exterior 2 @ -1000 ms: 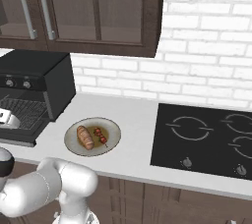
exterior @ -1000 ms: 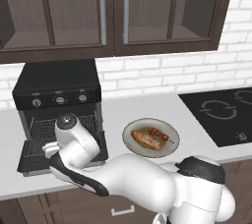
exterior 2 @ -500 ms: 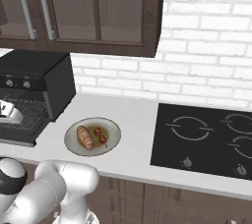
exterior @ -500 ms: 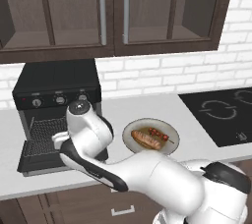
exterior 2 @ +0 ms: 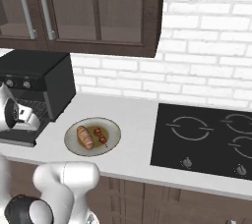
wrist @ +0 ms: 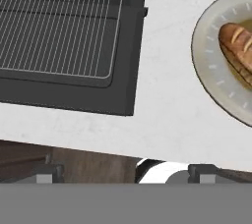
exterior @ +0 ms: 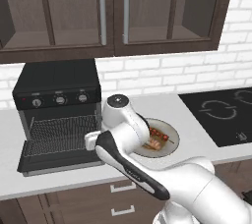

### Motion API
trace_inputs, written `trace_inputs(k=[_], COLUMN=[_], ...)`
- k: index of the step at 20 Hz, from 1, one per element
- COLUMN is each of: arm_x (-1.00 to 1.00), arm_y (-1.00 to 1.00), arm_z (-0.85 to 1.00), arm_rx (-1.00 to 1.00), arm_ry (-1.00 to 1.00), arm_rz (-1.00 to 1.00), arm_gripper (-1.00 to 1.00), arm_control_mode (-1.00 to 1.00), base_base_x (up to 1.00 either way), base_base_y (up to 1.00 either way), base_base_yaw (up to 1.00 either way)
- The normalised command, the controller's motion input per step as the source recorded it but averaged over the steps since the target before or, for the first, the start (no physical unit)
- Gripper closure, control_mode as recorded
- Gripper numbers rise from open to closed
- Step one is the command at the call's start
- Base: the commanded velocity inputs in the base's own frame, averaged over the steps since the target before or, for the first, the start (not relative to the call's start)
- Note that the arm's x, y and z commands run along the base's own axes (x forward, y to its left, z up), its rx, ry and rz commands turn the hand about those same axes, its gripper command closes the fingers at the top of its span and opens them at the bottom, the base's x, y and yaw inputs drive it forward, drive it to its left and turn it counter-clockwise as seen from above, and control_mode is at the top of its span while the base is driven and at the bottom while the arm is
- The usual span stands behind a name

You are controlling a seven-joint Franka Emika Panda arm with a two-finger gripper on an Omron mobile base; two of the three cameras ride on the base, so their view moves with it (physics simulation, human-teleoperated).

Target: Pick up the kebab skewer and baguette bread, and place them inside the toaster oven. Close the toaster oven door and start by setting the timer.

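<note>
On the plate [exterior 2: 110,126], the kebab skewer [exterior 2: 100,135] looks light and thin; I'd pinch mid-stick with my pincer, now spread wide and empty.

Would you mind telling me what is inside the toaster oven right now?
Inside the toaster oven, above its dropped door, just the bare wire rack shows; the baguette bread and kebab skewer lie on the plate. The oven's back is too dark to see.
</note>
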Motion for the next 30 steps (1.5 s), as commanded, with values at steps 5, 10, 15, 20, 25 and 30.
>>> trace_inputs(k=[5,10,15,20,25,30], arm_x=[0.06,0.61,0.45,0.17,0.34,0.43], arm_y=[-0.88,-0.59,-0.35,-0.07,-0.08,-0.15], arm_z=[0.03,0.01,0.0,0.0,-0.12,-0.31], arm_rx=[0.03,0.06,0.03,-0.03,-0.05,-0.06], arm_ry=[0.12,0.18,0.18,0.27,0.16,0.03], arm_rz=[0.04,0.09,0.09,0.03,0.03,0.01], arm_gripper=[-1.0,-1.0,-1.0,-1.0,-1.0,-1.0], arm_control_mode=[-1.0,-1.0,-1.0,-1.0,-1.0,-1.0], base_base_x=[0.0,0.0,0.0,0.0,0.0,0.0], base_base_y=[0.0,0.0,0.0,0.0,0.0,0.0], base_base_yaw=[0.0,0.0,0.0,0.0,0.0,0.0])
